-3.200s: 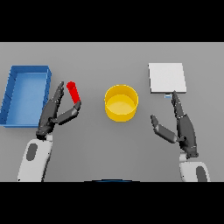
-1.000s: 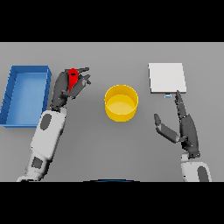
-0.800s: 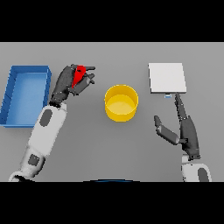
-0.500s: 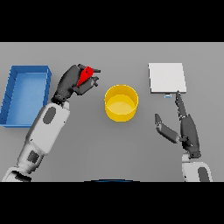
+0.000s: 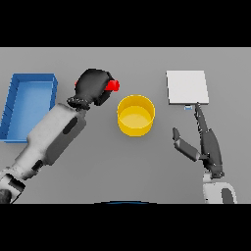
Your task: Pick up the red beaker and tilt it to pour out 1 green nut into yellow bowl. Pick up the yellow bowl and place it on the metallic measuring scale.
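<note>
My left hand (image 5: 93, 87) grips the red beaker (image 5: 112, 86).
It hangs just left of the yellow bowl (image 5: 136, 115); my right hand (image 5: 203, 144) rests open.

- My left hand (image 5: 93, 87), upper left of centre, looks like dark matt rubbery plastic; its arm is smooth white and grey shell.
- The red beaker (image 5: 113, 86) in it shows plain, smooth red plastic.
- The yellow bowl (image 5: 136, 115), centre, is smooth, evenly coloured, slightly glossy inside.
- The measuring scale (image 5: 187, 87), upper right, is a flat pale-grey plate, matt.
- The blue tray (image 5: 29, 81), far left, looks like smooth plastic.
- The table (image 5: 125, 171) is matt grey.
</note>
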Robot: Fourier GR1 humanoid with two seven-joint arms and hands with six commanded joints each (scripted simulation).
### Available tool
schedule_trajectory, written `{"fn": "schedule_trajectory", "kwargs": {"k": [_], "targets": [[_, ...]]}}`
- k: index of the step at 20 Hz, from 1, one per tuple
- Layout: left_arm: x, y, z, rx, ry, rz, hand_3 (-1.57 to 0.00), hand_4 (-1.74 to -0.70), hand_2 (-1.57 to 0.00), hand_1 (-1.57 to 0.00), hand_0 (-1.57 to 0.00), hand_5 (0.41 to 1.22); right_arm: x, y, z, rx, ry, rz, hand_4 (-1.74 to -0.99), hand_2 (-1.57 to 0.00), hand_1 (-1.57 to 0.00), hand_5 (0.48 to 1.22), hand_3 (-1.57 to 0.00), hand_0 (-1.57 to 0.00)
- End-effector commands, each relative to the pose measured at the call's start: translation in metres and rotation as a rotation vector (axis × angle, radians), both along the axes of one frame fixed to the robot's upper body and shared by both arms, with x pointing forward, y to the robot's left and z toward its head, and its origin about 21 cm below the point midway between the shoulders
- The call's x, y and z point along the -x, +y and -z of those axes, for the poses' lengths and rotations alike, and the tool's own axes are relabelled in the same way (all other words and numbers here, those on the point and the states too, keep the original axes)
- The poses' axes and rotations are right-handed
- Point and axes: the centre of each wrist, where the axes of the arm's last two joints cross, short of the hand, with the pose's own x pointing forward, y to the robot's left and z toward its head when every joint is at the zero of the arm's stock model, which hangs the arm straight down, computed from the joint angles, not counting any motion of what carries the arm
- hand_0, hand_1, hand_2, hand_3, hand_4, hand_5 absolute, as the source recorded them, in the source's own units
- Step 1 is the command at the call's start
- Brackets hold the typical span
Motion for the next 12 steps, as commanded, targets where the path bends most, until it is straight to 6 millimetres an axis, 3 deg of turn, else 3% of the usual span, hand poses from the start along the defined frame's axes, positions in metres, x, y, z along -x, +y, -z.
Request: {"fn": "schedule_trajectory", "kwargs": {"k": [1, 4, 5, 9, 12], "targets": [[-0.002, -0.004, -0.001, -0.049, -0.007, 0.015, -1.57, -1.74, -1.57, -1.57, -1.57, 1.182, 0.001, -0.001, 0.000, 0.000, -0.001, 0.003, -1.274, 0.00, 0.00, 0.702, 0.00, 0.00], [-0.005, -0.013, -0.010, -0.203, -0.041, 0.070, -1.57, -1.65, -1.57, -1.57, -1.57, 1.201, 0.005, -0.004, -0.001, -0.004, -0.011, 0.001, -1.284, 0.00, 0.00, 0.705, 0.00, 0.00], [-0.007, -0.018, -0.015, -0.250, -0.055, 0.093, -1.57, -1.67, -1.57, -1.57, -1.57, 1.205, 0.003, -0.001, -0.001, -0.013, -0.006, -0.003, -1.283, 0.00, 0.00, 0.702, 0.00, 0.00], [-0.012, -0.032, -0.022, -0.462, -0.059, 0.202, -1.28, -1.70, -1.57, -1.57, -1.57, 1.215, 0.001, 0.002, 0.007, -0.047, -0.009, 0.012, -1.292, 0.00, 0.00, 0.678, 0.00, 0.00], [-0.012, -0.047, -0.024, -0.605, -0.070, 0.304, -1.42, -1.72, -1.57, -1.57, -1.57, 1.218, 0.000, 0.002, 0.008, -0.079, -0.002, 0.016, -1.294, 0.00, 0.00, 0.657, 0.00, 0.00]]}}
